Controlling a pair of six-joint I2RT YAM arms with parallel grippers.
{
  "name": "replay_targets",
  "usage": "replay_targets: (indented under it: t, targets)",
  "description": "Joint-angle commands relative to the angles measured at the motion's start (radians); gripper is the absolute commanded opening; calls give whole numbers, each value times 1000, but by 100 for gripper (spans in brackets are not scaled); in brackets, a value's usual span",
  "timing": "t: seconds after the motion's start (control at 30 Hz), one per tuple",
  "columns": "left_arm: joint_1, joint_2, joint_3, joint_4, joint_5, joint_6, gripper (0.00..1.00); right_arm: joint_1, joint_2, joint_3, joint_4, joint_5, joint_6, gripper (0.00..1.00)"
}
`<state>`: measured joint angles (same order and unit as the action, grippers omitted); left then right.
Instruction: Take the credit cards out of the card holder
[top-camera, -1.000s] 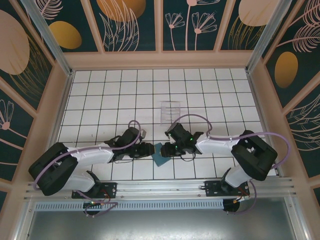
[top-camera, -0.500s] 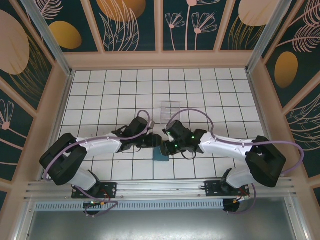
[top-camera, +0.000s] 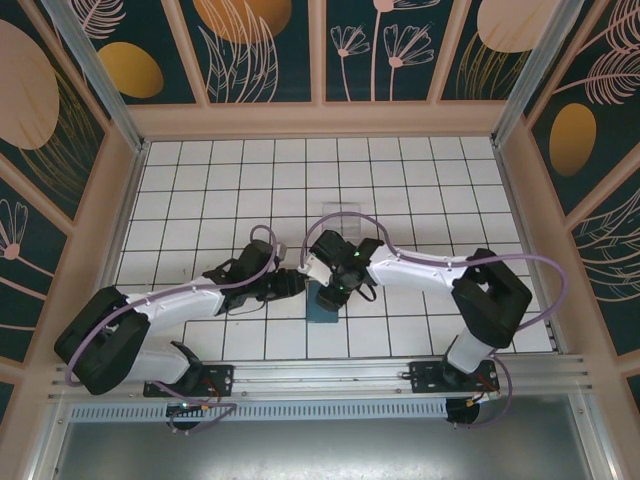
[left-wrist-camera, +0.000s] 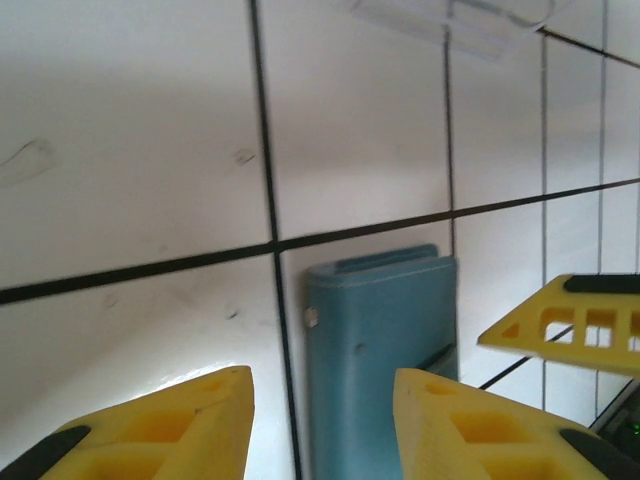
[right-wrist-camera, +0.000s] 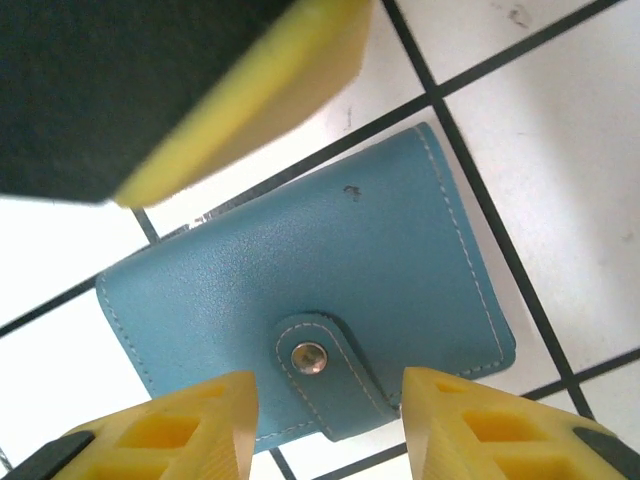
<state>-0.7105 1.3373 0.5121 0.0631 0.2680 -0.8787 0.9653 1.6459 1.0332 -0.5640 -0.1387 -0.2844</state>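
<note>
Right gripper (right-wrist-camera: 325, 420), jaws spread and empty, hovers over the closed card holder (right-wrist-camera: 300, 270) lying flat, seemingly lined up on its snapped strap (right-wrist-camera: 318, 362), while left gripper (left-wrist-camera: 322, 420), likewise spread, sits just beside it, probably to brace.

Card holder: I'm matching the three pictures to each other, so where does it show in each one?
Top external: holder just below the middle, on the white tiles.
Left wrist: holder lower centre-right, seen end-on.
Right wrist: holder at the centre, strap toward the bottom.
Shared landmark: black tile lines crossing beside it.
</note>
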Motion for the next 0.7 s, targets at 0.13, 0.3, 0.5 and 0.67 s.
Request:
replay_targets:
  t: [0.13, 0.3, 0.5, 0.67]
  targets:
    - [14, -59, -63, 3, -15, -62, 43, 9, 65, 67, -91, -51, -213, 44]
    - [17, -76, -79, 3, -22, -72, 43, 9, 105, 85, -88, -48, -260, 44]
    - [16, -93, -87, 2, -14, -83, 44, 9, 152, 87, -88, -5, -287, 43]
    - [16, -93, -81, 0, 19, -94, 43, 10, 157, 68, -61, -8, -287, 33]
